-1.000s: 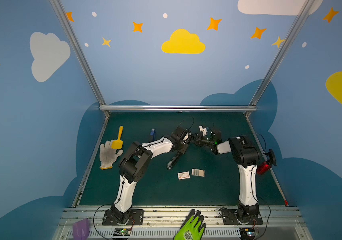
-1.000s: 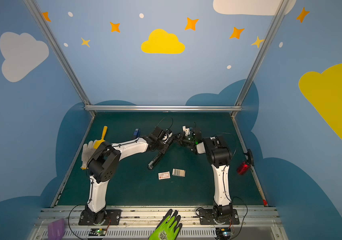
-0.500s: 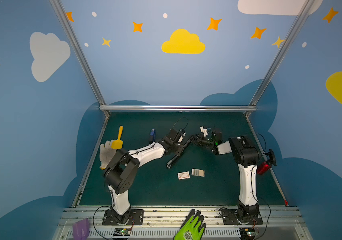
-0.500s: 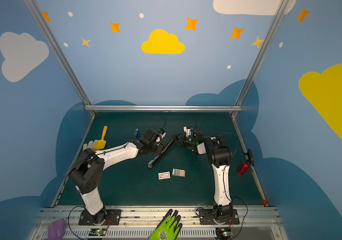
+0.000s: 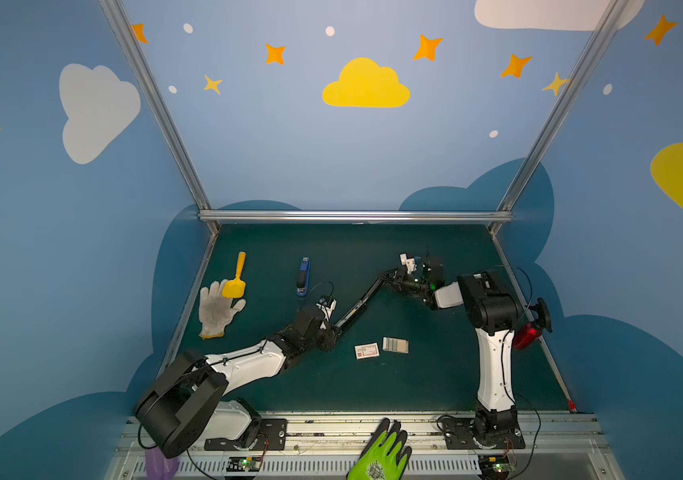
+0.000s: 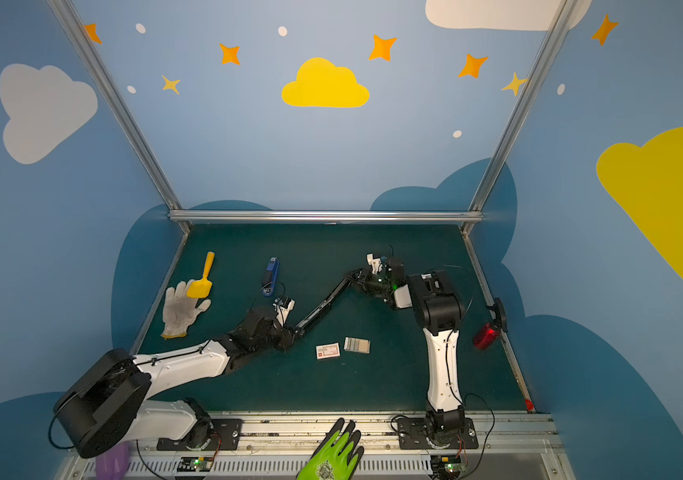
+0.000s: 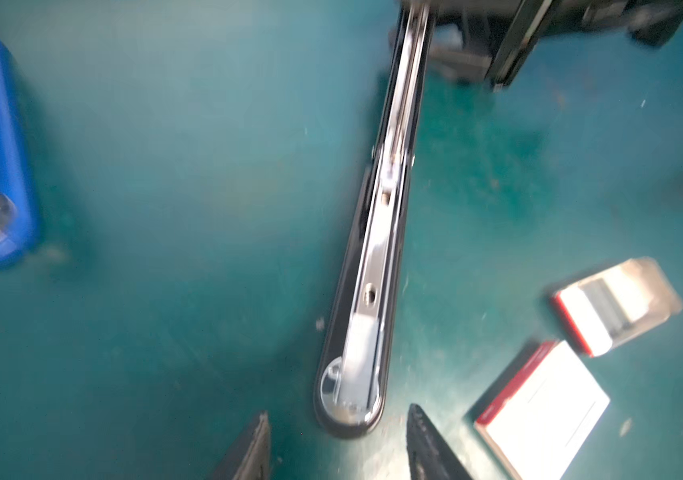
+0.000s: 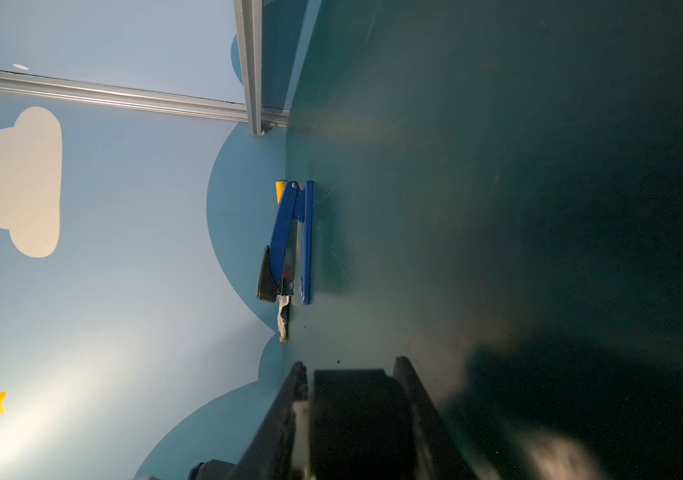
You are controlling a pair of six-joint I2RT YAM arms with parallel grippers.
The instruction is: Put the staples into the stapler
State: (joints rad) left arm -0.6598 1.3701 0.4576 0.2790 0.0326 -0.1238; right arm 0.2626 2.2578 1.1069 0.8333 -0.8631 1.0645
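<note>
The right pincer (image 5: 395, 277) pinches the far end of the open black stapler (image 5: 358, 305). The left pincer (image 7: 337, 411) is spread and empty at its near end. The staples (image 5: 395, 345) sit at 3 o'clock from it. Next job, I think: pick up a strip

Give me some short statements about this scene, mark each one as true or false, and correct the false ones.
1. The right gripper holds one end of the black stapler. True.
2. The left gripper is shut on the other end. False: its jaws stand open and grip nothing.
3. The staples lie beside the white box. True.
4. A gripper holds the blue stapler. False: it lies alone on the table.
5. The yellow scoop rests partly on the white glove. True.
</note>
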